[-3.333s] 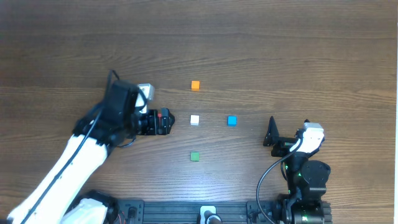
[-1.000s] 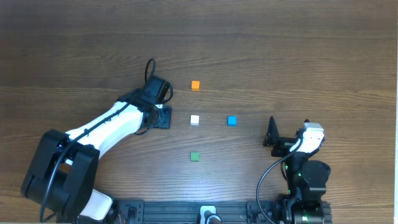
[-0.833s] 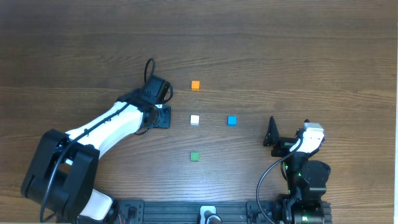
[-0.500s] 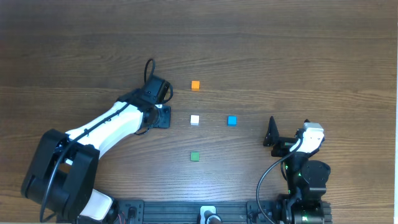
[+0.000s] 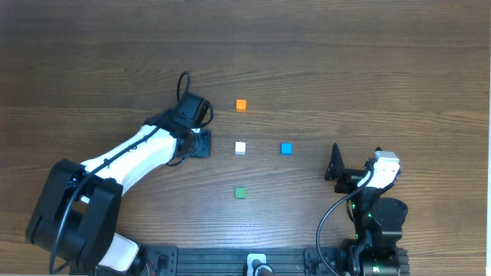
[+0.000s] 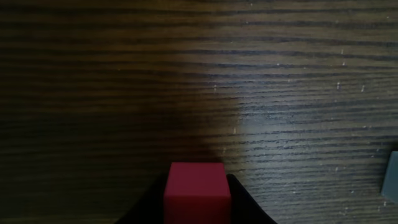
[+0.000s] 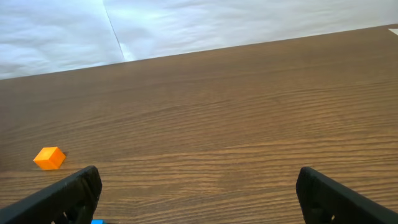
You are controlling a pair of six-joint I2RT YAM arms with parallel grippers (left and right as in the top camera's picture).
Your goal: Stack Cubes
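A red cube (image 6: pixel 197 190) sits between the dark fingers of my left gripper (image 6: pixel 196 183), which is shut on it low over the wooden table. In the top view the left gripper (image 5: pixel 201 143) is just left of the white cube (image 5: pixel 240 147). A grey edge that may be that white cube (image 6: pixel 390 179) shows in the left wrist view. The orange cube (image 5: pixel 241 105), blue cube (image 5: pixel 286 148) and green cube (image 5: pixel 240 193) lie apart on the table. My right gripper (image 5: pixel 335 164) stands open near its base, right of the blue cube. The orange cube (image 7: pixel 49 157) lies far to its left.
The wooden table (image 5: pixel 345 69) stretches bare beyond the cubes. A pale wall or sheet (image 7: pixel 186 25) rises behind its far edge. Both arm bases stand along the near edge.
Since 3.3 s ago the left arm has come down from a raised pose to the red cube on the table. Over the last second the left gripper has shut on the red cube.
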